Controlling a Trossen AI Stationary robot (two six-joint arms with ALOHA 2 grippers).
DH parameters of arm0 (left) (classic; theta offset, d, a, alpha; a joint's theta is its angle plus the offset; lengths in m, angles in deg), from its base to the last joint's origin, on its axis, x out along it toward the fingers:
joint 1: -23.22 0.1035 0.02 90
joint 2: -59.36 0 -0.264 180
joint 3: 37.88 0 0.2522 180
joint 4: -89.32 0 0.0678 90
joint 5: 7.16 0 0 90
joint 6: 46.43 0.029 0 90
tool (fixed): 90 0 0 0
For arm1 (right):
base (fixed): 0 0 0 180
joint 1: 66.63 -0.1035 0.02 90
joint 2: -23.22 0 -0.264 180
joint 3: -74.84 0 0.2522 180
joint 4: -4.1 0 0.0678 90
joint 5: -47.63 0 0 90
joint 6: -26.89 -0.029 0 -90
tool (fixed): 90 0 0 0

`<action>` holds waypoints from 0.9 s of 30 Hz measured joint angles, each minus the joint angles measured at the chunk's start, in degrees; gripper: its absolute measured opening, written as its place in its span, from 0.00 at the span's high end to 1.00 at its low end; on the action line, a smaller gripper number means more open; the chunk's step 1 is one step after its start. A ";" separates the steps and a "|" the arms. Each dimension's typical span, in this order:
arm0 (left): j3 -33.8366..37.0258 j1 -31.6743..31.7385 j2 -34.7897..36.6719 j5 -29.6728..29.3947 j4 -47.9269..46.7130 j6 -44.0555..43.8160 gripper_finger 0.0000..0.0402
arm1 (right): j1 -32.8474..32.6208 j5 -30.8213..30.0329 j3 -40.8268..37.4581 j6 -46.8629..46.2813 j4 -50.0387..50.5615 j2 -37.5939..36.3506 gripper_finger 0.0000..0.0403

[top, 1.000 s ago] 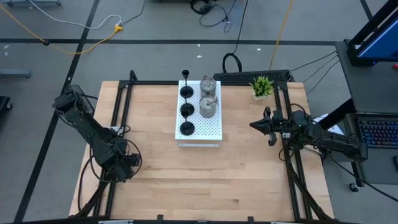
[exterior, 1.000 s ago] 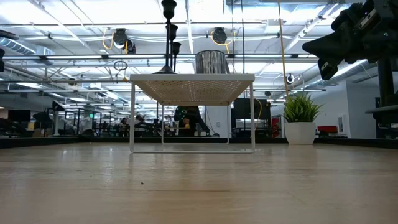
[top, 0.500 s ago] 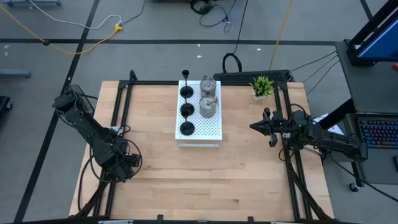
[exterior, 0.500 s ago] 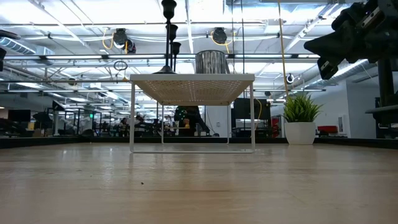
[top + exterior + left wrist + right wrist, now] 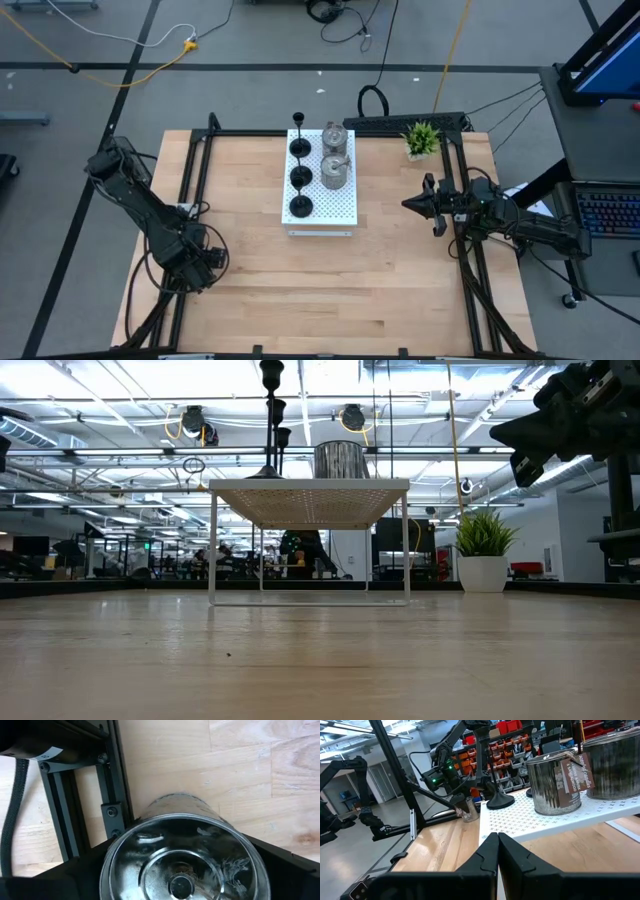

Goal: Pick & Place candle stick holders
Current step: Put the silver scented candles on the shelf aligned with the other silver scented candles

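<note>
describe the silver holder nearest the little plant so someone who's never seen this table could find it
Start at the white perforated board standing mid-table toward the far edge. Three black stemmed holders line the side nearer the left arm, and two silver holders the side nearer the right arm. The one you want, the far silver holder, is the one closer to the green potted plant; the near silver holder sits beside it, closer to mid-board.

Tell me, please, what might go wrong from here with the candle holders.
1. The silver holder at the left end effector sits close to the black rail; a skewed lift could knock it against that.
2. The free spot on the board lies beside the thin black holders; a careless set-down there might topple one.
</note>
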 joint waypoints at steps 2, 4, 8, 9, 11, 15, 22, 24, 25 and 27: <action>-0.04 0.00 0.07 -0.14 0.30 0.00 0.11 | 0.00 0.00 0.00 0.25 -0.02 0.00 1.00; -0.07 0.00 0.07 -0.33 0.47 0.00 0.12 | 0.00 0.00 0.00 0.37 -0.02 0.00 1.00; -0.04 0.00 0.04 -0.60 0.84 -1.11 0.12 | 0.00 0.00 0.00 0.39 -0.01 0.00 1.00; -0.04 0.00 0.04 -0.61 0.88 -1.11 0.12 | 0.00 0.00 0.00 0.39 -0.01 0.00 1.00; -0.03 0.00 0.04 -0.72 1.09 -1.09 0.12 | 0.00 0.00 0.00 0.43 0.00 -0.02 1.00; 0.02 0.00 0.03 -1.47 2.32 -1.27 0.12 | 0.00 -0.02 0.00 0.59 -0.02 0.00 1.00; -0.45 -0.02 -0.07 -2.16 2.84 -0.52 0.12 | -0.01 -0.03 0.00 0.59 -0.02 -0.01 1.00; -1.18 -0.02 -0.13 -3.42 3.25 0.36 0.12 | -0.01 -0.15 0.00 0.58 -0.01 0.00 1.00; -1.69 0.01 -0.15 -4.21 3.88 0.83 0.13 | 0.00 -0.34 0.00 0.43 -0.02 -0.02 1.00; -2.61 0.30 -0.13 -5.50 5.02 1.80 0.13 | -0.02 -1.58 0.00 -0.51 -0.02 0.00 1.00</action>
